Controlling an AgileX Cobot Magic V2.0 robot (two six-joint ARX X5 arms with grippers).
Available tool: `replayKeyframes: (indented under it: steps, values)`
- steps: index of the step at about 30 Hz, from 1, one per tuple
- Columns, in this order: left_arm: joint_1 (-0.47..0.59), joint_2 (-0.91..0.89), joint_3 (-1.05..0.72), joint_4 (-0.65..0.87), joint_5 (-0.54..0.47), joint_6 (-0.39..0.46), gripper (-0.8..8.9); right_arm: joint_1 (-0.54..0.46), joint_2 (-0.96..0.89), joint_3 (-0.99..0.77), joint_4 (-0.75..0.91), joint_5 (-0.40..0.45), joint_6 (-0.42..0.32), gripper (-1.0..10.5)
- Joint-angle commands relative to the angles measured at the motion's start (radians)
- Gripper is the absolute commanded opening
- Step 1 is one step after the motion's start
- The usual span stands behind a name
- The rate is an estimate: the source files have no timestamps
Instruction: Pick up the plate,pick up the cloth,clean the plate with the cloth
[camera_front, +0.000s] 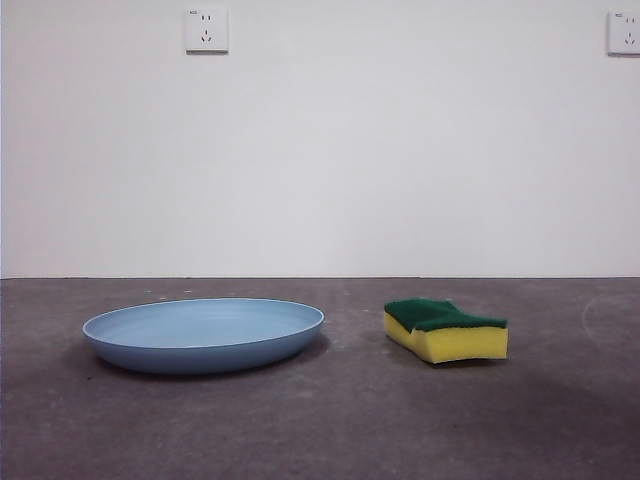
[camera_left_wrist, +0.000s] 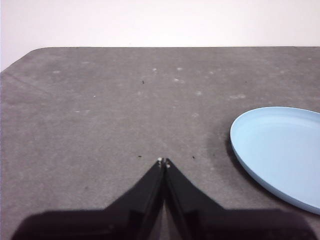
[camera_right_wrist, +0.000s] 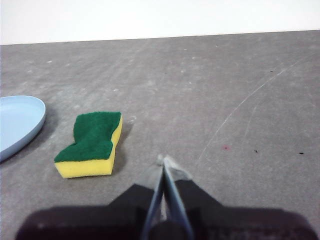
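Here, the light-blue plate (camera_front: 204, 333) and the sponge (camera_front: 446, 331) lie apart on the table (camera_front: 330, 430); the clenched, empty left gripper (camera_left_wrist: 164, 162) hangs nearer the plate, the clenched right gripper (camera_right_wrist: 164, 161) nearer the sponge.

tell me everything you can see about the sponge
The sponge is a small rectangular block: yellow foam below, a dark green scouring layer on top, with wavy long sides. It looks dry and intact. It lies flat, green side up, on the grey table, apart from the light-blue plate beside it. Nothing touches it except the table. The right gripper hangs shut nearby, clear of the sponge.
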Motion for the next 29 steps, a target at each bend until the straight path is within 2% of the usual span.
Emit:
replayKeyframes:
  steps: [1,5,7,12,21,24,29]
  values:
    - [0.003,-0.001,-0.01,-0.004,0.027,-0.044,-0.03,-0.001,0.002,-0.01,0.002,0.002,0.044,0.0]
    - [0.003,-0.001,-0.006,-0.003,0.109,-0.044,-0.04,-0.001,0.002,-0.008,0.002,0.002,0.132,0.0]
    - [0.003,-0.001,0.002,-0.005,0.145,-0.07,-0.06,-0.001,0.002,-0.002,0.0,0.002,0.171,-0.1]
    - [0.003,0.013,0.06,-0.064,0.151,-0.141,-0.06,-0.001,0.027,0.049,-0.024,0.002,0.249,-0.1]
    - [0.003,0.191,0.219,-0.148,0.161,-0.172,-0.06,-0.001,0.262,0.245,-0.104,-0.011,0.253,-0.1]
    - [0.003,0.286,0.288,-0.153,0.191,-0.169,-0.06,-0.001,0.362,0.324,-0.115,-0.055,0.236,-0.1]
    - [0.003,0.476,0.44,-0.214,0.26,-0.121,-0.05,0.0,0.554,0.473,-0.137,-0.186,0.214,0.0]
